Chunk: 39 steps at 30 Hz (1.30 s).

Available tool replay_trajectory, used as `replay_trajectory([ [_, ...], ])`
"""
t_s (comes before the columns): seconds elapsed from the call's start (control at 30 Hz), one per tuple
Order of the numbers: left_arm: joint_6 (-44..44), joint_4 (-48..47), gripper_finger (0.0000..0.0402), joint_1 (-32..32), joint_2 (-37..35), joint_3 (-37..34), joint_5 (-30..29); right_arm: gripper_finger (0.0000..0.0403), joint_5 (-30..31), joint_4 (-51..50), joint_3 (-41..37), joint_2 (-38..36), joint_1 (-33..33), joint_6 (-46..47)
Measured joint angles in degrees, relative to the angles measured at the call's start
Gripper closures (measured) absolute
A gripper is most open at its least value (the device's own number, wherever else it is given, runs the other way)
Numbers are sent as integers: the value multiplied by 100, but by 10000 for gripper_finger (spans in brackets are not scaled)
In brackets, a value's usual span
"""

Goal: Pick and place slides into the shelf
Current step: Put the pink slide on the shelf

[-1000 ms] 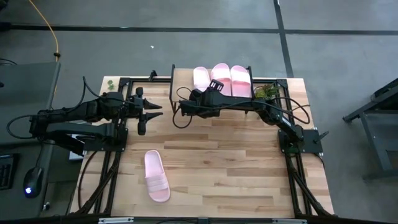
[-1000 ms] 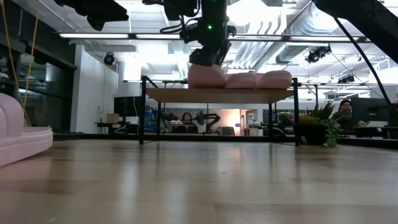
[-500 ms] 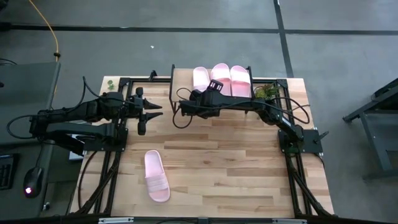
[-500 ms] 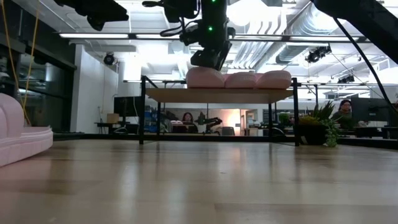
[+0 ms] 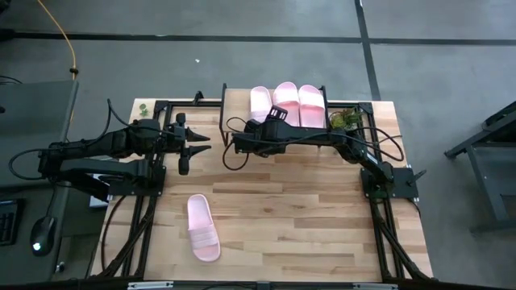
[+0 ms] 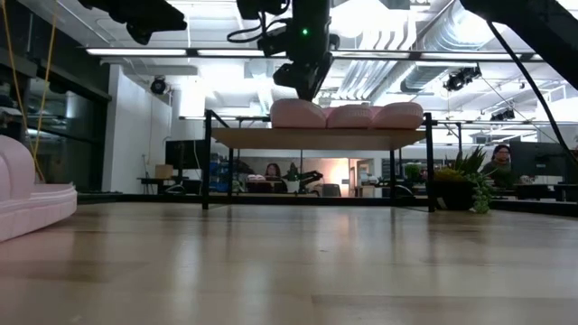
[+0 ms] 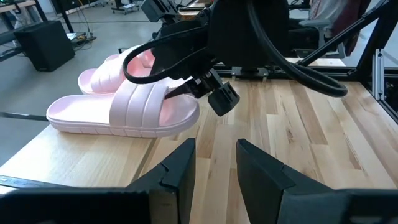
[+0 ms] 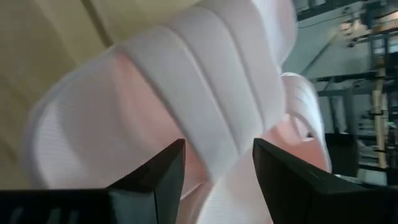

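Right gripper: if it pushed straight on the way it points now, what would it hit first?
Most likely the ribbed strap of the nearest slide on the shelf. The open right gripper is aimed straight at it, close up, though exact depth is unclear.

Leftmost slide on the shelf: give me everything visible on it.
The leftmost slide is pale pink, foam-like, with a wide ribbed strap and a long oval sole. It lies flat, strap up, on the shelf, at the left end of a row of three, close against the middle slide; the low view shows no gap between them. The right hand is open just above it, not gripping it.
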Motion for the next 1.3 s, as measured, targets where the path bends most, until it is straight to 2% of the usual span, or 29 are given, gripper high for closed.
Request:
replay_trajectory([
  [0.43, 0, 1, 300, 2, 1, -1, 0, 221, -969, 1046, 4, -6, 1, -1243],
  [0.9, 1, 1, 300, 0, 1, -1, 0, 221, -1151, 1071, 7, -30, -66, -1504],
  [1.17, 0, 1, 300, -1, 1, -1, 0, 221, -1501, 1228, 7, -331, -66, -1695],
  [1.3, 0, 4, 300, 1, -1, -1, 0, 221, -1922, 1651, 11, -491, -75, -2068],
])
